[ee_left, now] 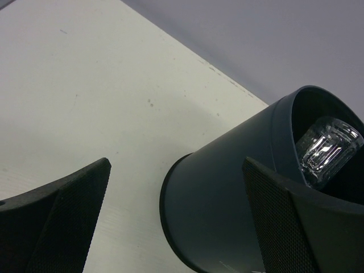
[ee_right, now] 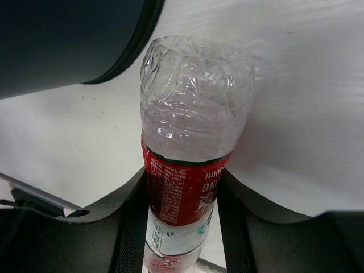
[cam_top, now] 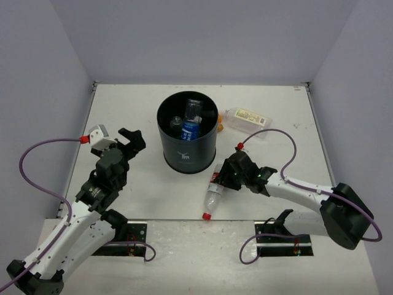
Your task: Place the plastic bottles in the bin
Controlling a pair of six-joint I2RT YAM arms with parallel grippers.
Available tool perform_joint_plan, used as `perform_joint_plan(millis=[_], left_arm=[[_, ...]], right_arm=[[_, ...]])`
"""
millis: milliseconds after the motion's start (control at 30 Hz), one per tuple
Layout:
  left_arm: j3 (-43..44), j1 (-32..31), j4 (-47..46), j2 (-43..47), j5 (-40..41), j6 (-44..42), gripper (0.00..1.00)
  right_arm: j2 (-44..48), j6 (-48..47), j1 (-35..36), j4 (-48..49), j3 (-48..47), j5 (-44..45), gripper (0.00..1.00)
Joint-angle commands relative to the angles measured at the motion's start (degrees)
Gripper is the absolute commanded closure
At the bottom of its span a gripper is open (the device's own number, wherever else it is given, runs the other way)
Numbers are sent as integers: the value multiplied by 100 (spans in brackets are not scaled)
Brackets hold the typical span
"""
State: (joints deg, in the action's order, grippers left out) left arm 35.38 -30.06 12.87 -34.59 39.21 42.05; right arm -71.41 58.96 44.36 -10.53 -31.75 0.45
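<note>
Right gripper [ee_right: 182, 213] is clamped across the label of the red-labelled bottle [cam_top: 214, 192], which sits low beside the bin [cam_top: 187, 153], cap pointing away from it. Risks: the crumpled wall may buckle and slip, or the bottle base may strike the bin rim. Left gripper [cam_top: 132, 142] stands wide at the bin's opposite side.

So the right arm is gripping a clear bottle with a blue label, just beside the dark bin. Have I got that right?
Not quite: the label is red, not blue. The right wrist view shows the right gripper closed around the clear red-labelled bottle, just beside the dark bin.
</note>
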Motion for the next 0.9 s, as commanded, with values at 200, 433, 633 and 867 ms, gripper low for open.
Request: perform_joint_plan(millis=[200, 433, 633, 867], left_arm=[[189, -17, 286, 71, 495, 146, 0], [235, -8, 348, 96, 515, 79, 0], [297, -8, 506, 155, 643, 93, 0], [321, -15, 601, 212, 674, 93, 0]], right_arm=[[2556, -948, 20, -1728, -1359, 2873, 75], [2722, -3334, 25, 29, -3043, 3505, 72], [1131, -4383, 20, 1011, -4753, 2760, 69], [-970, -4336, 20, 807, -6159, 1874, 60]])
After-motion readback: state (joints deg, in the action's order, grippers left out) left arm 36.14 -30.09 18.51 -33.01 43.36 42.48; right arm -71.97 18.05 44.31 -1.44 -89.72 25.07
